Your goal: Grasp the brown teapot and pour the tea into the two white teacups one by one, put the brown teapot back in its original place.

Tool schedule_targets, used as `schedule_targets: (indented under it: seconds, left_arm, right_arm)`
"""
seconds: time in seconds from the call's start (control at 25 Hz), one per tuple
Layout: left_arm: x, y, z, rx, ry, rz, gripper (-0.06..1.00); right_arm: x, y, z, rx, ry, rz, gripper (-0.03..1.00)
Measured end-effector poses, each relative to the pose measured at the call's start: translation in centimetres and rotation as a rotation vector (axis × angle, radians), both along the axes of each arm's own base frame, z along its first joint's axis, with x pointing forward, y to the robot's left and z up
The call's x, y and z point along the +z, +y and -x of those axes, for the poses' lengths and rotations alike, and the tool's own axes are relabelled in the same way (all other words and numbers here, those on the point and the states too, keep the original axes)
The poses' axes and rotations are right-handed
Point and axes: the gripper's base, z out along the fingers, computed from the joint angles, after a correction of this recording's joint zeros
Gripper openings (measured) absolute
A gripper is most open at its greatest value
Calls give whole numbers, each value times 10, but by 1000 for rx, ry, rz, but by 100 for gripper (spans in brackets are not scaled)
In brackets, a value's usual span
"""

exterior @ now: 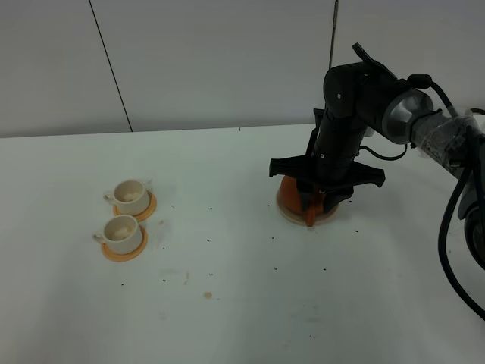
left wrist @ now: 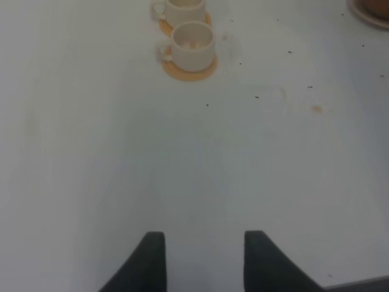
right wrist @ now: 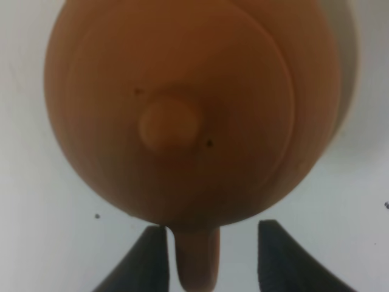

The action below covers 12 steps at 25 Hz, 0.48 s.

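The brown teapot (exterior: 289,189) sits on its beige coaster (exterior: 286,213) at the right of the table. My right gripper (exterior: 317,209) hangs straight down over it. In the right wrist view the teapot (right wrist: 182,109) fills the picture, lid knob up, and its loop handle (right wrist: 194,261) lies between the open fingers of the right gripper (right wrist: 211,255). One finger is close to the handle; the other stands apart from it. The two white teacups (exterior: 130,196) (exterior: 121,232) rest on orange saucers at the left. My left gripper (left wrist: 203,261) is open and holds nothing.
The left wrist view shows the two teacups (left wrist: 193,44) (left wrist: 182,5) ahead on bare white table, and the coaster's edge (left wrist: 364,13) at a far corner. Small dark specks and a brown stain (exterior: 207,295) dot the tabletop. A white wall stands behind the table.
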Motion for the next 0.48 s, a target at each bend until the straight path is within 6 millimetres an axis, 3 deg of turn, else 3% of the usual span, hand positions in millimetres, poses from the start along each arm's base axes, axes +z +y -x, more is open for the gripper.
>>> schedule_targets:
  seconds: [0.48]
  left_arm:
    - [0,0,0,0,0,0,37]
  right_arm:
    - [0,0,0,-32,9,-5,34]
